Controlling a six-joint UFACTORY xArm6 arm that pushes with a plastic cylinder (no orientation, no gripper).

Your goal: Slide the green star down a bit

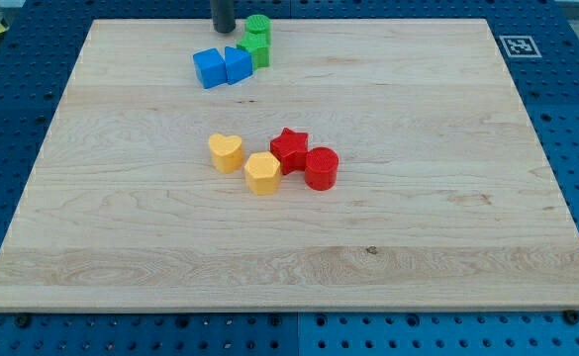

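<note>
Two green blocks stand together near the board's top edge. The upper one (258, 26) looks round. The lower one, which looks like the green star (255, 50), touches it from below. My tip (224, 31) rests on the board just left of the round green block and up-left of the green star, with a small gap between it and both. Only the lower end of the rod shows; the rest is cut off by the view's top edge.
Two blue blocks (209, 68) (238, 64) sit side by side, touching the green star's lower left. At mid-board are a yellow heart (227, 153), a yellow hexagon (263, 173), a red star (290, 149) and a red cylinder (321, 168). The wooden board (418, 247) lies on a blue pegboard.
</note>
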